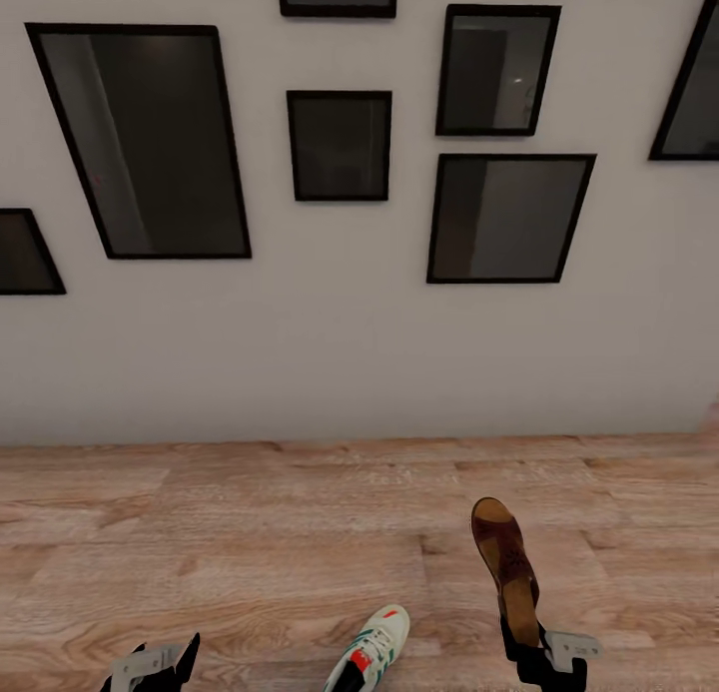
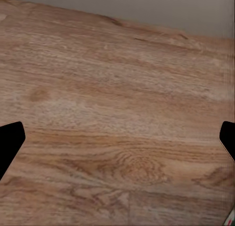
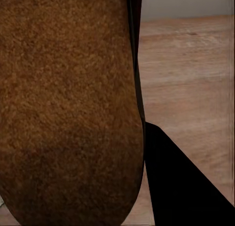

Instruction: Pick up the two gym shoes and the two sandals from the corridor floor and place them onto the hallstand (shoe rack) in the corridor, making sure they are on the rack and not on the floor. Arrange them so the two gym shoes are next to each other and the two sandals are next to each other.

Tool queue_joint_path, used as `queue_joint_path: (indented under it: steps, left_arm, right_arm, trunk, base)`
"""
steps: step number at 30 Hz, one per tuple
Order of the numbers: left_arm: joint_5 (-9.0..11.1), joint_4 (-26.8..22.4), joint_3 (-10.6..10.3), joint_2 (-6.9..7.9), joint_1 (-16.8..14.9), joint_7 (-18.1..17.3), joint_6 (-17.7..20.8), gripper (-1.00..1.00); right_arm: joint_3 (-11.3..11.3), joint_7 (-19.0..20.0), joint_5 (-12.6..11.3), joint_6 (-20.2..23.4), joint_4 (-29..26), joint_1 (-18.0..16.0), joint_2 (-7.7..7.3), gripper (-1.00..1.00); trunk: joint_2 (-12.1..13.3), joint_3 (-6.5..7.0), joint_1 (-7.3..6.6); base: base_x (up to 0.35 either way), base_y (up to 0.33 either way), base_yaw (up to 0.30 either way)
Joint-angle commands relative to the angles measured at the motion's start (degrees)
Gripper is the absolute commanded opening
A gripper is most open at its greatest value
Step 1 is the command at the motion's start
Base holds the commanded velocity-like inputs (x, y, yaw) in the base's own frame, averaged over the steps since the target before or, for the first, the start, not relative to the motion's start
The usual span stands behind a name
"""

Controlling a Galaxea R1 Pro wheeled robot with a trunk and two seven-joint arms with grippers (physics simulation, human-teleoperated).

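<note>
Sandal (image 1: 506,569) in right gripper (image 1: 544,655), gym shoe (image 1: 371,649) on floor (image 1: 250,542)

A brown sandal (image 1: 506,567) is sticking up from the right gripper (image 1: 544,652) at the bottom edge, its toe pointing toward the wall (image 1: 330,343). A white sneaker (image 1: 371,649) is lying on the wood floor (image 1: 220,542) just left of it. The left gripper (image 1: 150,664) is showing at bottom left. Black picture frames (image 1: 140,138) are hanging above.
</note>
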Motion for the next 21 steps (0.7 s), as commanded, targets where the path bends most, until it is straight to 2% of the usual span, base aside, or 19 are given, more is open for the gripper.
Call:
queue_joint_path:
  steps: [1,21]
  left_arm:
    - [-0.60,-0.04,0.43,-0.08,-0.07,-0.35,-0.32,1.00]
    - [-0.60,-0.06,0.45,-0.08,-0.07,-0.38,-0.32,1.00]
  right_arm:
    - [0.37,0.51,-0.81,-0.10,0.07,-0.05,-0.01,-1.00]
    - [0.37,0.51,-0.81,-0.10,0.07,-0.05,-0.01,-1.00]
  trunk:
    - [-0.02,-0.02,-0.01]
    - [-0.02,0.64,-0.01]
  base:
    - [0.000,0.000,-0.234]
    - [0.000,0.000,-0.234]
